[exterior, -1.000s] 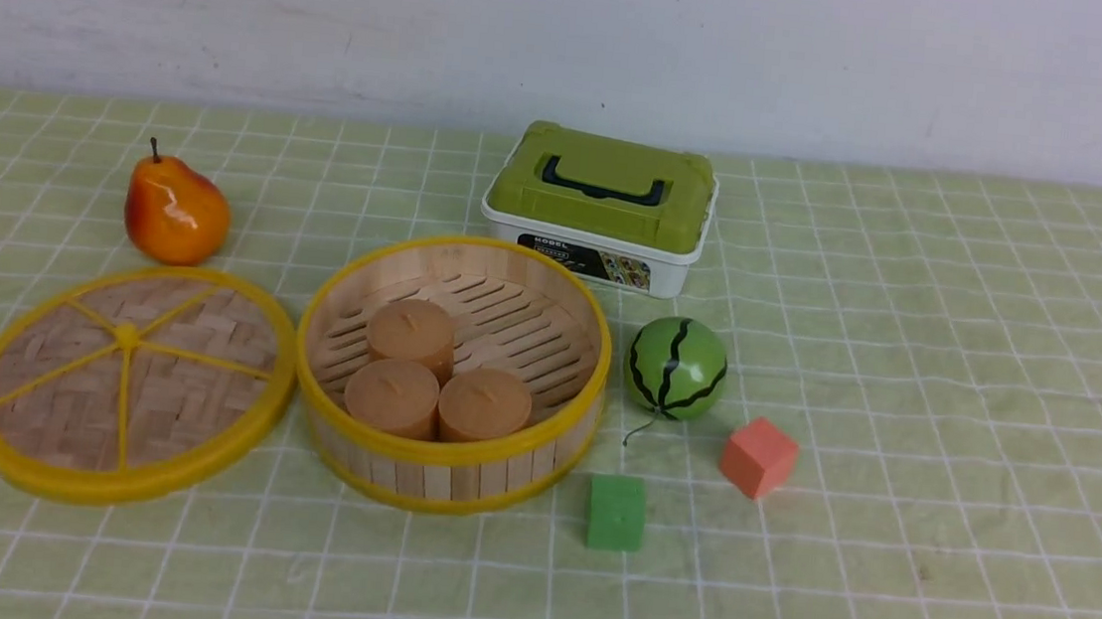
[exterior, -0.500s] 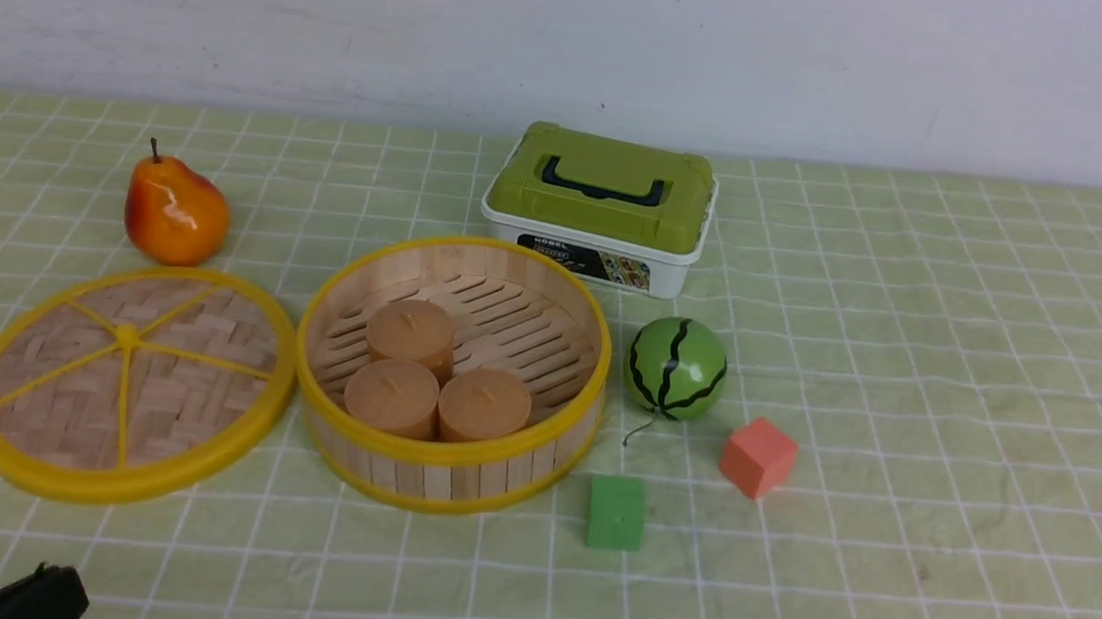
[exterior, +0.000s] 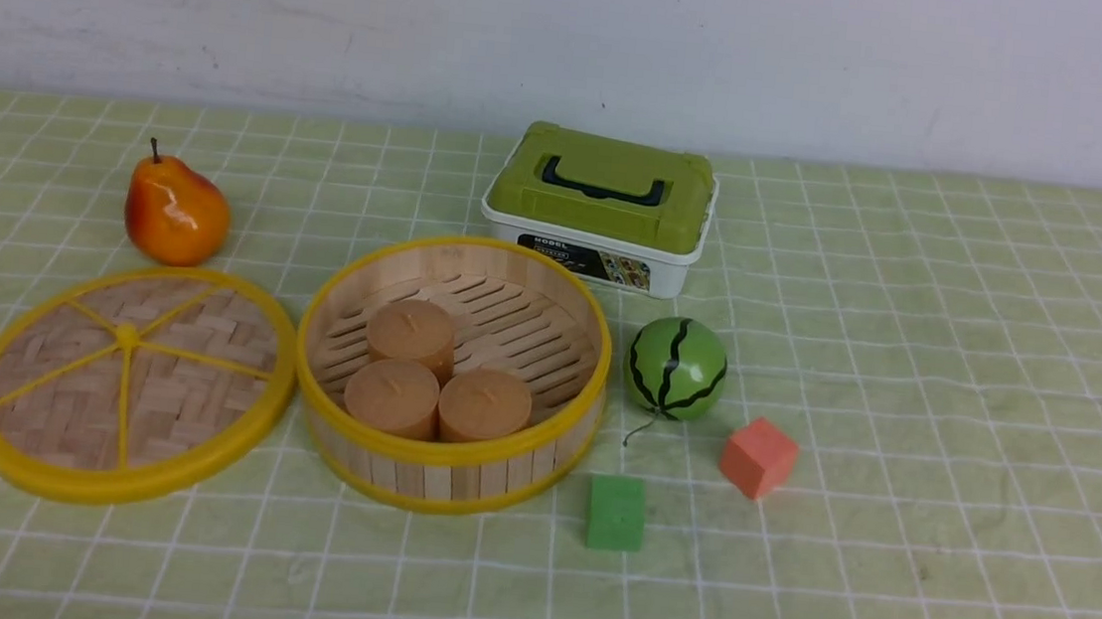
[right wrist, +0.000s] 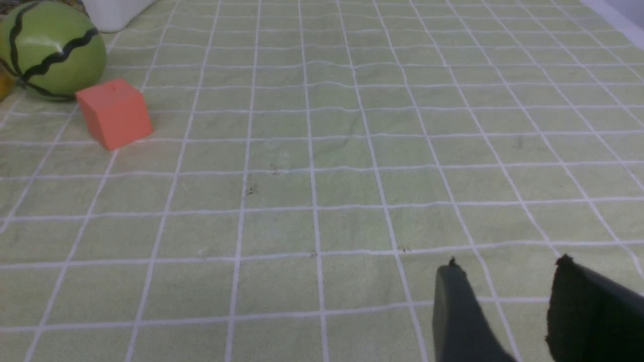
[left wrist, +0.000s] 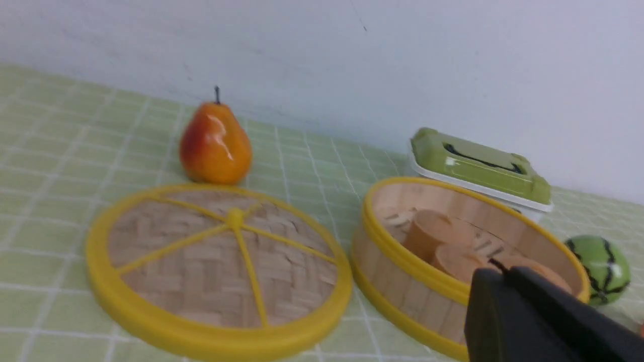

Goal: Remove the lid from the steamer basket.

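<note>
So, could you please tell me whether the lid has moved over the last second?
No. The lid lies flat on the cloth just left of the steamer basket and below the pear, exactly as before.

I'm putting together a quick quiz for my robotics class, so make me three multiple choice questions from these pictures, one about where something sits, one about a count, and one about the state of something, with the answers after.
1. Where is the lid?
A. On top of the steamer basket
B. Flat on the tablecloth, left of the steamer basket
C. Leaning against the green-topped box

2. How many round brown cakes sit in the steamer basket?
A. Two
B. Three
C. Five

3. What is the state of the right gripper?
A. Open and empty
B. Shut on the orange cube
C. Shut on the lid

Answers:
1. B, the front view shows the lid lying flat beside the basket, in front of the pear.
2. B, three cakes are clustered on the slatted floor.
3. A, the right wrist view shows a gap between its fingers with only tablecloth behind it.
</note>
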You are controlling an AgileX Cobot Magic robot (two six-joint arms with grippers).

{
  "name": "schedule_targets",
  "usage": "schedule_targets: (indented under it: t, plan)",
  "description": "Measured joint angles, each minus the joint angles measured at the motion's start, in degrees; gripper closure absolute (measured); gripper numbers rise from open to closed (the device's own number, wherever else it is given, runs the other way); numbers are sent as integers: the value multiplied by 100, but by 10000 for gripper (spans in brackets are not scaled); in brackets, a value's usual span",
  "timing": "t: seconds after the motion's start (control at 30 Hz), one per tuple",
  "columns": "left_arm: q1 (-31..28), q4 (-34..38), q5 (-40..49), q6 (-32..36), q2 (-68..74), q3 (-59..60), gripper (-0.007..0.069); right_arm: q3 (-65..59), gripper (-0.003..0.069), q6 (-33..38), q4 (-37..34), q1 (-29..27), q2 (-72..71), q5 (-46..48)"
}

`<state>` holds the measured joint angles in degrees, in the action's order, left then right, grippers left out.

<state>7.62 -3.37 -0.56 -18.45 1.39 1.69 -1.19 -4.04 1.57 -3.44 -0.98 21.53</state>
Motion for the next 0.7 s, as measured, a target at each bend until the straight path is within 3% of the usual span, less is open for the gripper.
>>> schedule_targets:
  t: [0.17,0.33,0.7]
  plan:
    - [-374,455,1098,1216,-204,0,637,0,418,0,0,0,0,0]
    - [-405,696,2338,1356,-204,14,637,0,418,0,0,0,0,0]
    - [-405,730,2370,1373,-204,8,637,0,418,0,0,0,0,0]
